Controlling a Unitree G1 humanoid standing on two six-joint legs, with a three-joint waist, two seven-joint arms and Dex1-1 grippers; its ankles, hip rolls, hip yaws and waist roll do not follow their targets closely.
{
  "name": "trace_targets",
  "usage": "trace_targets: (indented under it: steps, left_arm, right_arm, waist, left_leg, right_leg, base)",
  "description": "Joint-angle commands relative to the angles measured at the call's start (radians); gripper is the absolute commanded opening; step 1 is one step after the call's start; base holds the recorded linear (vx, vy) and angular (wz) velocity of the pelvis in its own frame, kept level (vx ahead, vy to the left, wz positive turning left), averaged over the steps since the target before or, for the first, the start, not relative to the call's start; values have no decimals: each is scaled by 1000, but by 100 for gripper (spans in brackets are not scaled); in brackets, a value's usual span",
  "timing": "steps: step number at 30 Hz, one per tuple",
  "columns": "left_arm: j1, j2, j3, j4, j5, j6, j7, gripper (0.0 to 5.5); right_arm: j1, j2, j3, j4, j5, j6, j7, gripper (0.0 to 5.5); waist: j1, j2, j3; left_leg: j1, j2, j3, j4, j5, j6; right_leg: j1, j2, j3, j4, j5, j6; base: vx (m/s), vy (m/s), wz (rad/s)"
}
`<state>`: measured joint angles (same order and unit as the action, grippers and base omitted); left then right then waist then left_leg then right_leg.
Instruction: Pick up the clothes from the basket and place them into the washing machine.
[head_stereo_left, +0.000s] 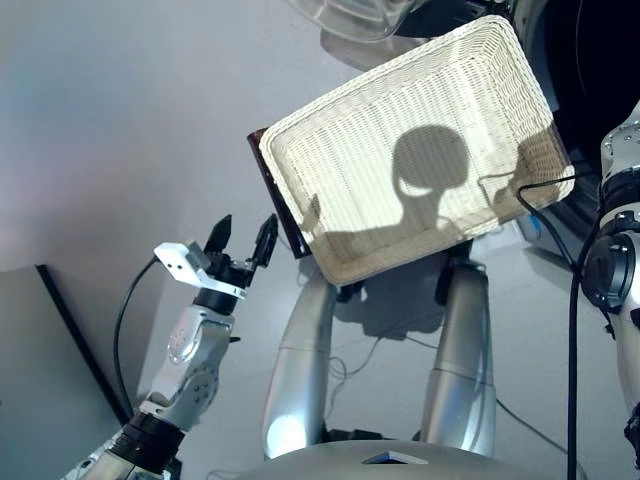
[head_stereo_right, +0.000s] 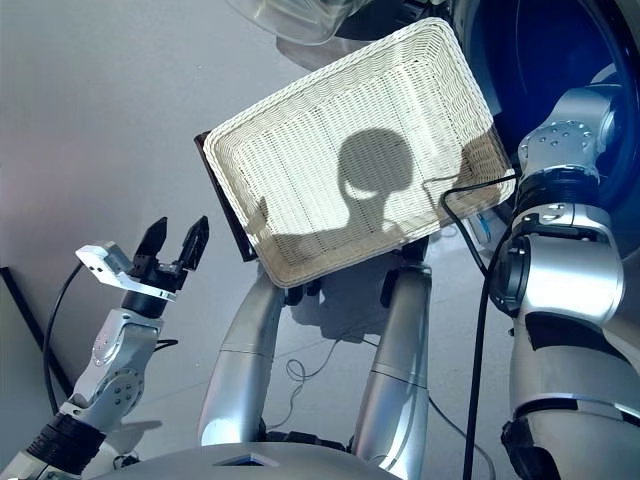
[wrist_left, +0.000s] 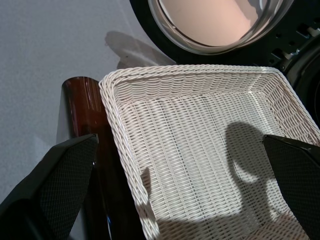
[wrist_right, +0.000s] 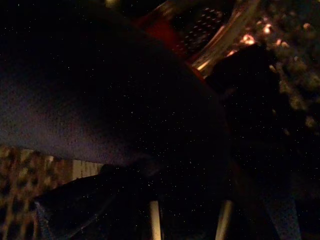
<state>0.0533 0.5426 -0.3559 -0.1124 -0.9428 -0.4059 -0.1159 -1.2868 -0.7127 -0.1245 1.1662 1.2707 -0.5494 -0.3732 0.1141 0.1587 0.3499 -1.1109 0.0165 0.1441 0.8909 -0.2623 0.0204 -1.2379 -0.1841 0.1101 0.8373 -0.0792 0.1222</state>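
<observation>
Our left arm (head_stereo_left: 185, 375) rises from the lower left with the forearm angled upward, and our left gripper (head_stereo_left: 242, 238) points up at its end, its two black fingers (head_stereo_left: 265, 240) spread apart with nothing between them. Our right arm (head_stereo_right: 560, 250) is bent at the elbow and reaches forward and up on the right side; its gripper is out of sight.

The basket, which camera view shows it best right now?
The left eye view: the whole basket shows there, rim to rim, with no clothes in it. The right eye view shows nearly as much, with the right arm past its far corner. The left wrist view shows most of it and the dark bar. The right wrist view shows none of it.
</observation>
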Motion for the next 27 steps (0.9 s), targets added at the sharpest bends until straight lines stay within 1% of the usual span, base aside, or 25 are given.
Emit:
trace_targets:
  steps: [1, 4, 10, 14, 15, 16, 17, 21, 27]
  left_arm:
    - [33, 27, 0, -31, -9, -20, -16, 550]
    - [35, 27, 0, -37, -8, -21, -13, 550]
    - [45, 21, 4, -38, -25, -17, -4, 550]
    - [45, 24, 4, -41, -32, -18, -4, 550]
    - [46, 25, 5, -43, -32, -16, -6, 550]
    - [48, 26, 5, -44, -33, -16, -7, 550]
    - [50, 28, 6, -44, -32, -17, -8, 550]
    - [53, 29, 10, -43, -29, -17, -6, 550]
    - [58, 22, 26, -42, -33, -25, -2, 550]
  right_arm:
    - [-65, -158, 30, -28, 21, -71, -19, 0]
    - [-85, -183, 39, -22, 18, -73, -35, 0]
    - [-108, -200, 74, 7, 1, -51, -49, 0]
    - [-116, -204, 84, 13, 3, -48, -42, 0]
    - [-118, -206, 91, 15, 1, -45, -36, 17]
    - [-119, -208, 100, 21, -5, -40, -29, 261]
    - [-120, -211, 108, 27, -8, -36, -25, 550]
    - [-121, -208, 133, 36, -11, -28, -1, 550]
    - [-91, -184, 145, 24, -44, -20, -3, 550]
  waist:
    - [-6, 12, -92]
    - [-10, 17, -96]
    - [-15, 17, -94]
    - [-21, 15, -94]
    - [-21, 14, -94]
    - [-22, 13, -94]
    - [-22, 12, -94]
    - [-26, 7, -89]
    - [-29, -2, -83]
  left_leg:
    - [10, -20, 5, -122, 92, -30]
    - [11, -21, 12, -127, 95, -32]
    - [13, -19, 26, -114, 85, -26]
    - [12, -17, 28, -112, 83, -25]
    - [11, -16, 27, -113, 84, -25]
    - [10, -15, 28, -115, 85, -25]
    - [9, -14, 28, -116, 85, -25]
    - [6, -14, 28, -117, 86, -25]
    - [8, -12, 26, -121, 87, -25]
  right_leg:
    - [48, 19, -60, 28, -109, -67]
    - [43, 18, -56, 33, -110, -68]
    - [30, 27, -44, 45, -103, -71]
    - [27, 26, -41, 46, -102, -72]
    - [25, 26, -41, 45, -100, -72]
    - [24, 27, -40, 44, -99, -73]
    - [23, 26, -41, 43, -98, -73]
    - [23, 26, -45, 40, -94, -71]
    - [30, 28, -50, 33, -90, -72]
  base:
    - [0, 0, 0]
    - [0, 0, 0]
    - [0, 0, 0]
    - [0, 0, 0]
    - [0, 0, 0]
    - [0, 0, 0]
    - [0, 0, 0]
    - [0, 0, 0]
    - [0, 0, 0]
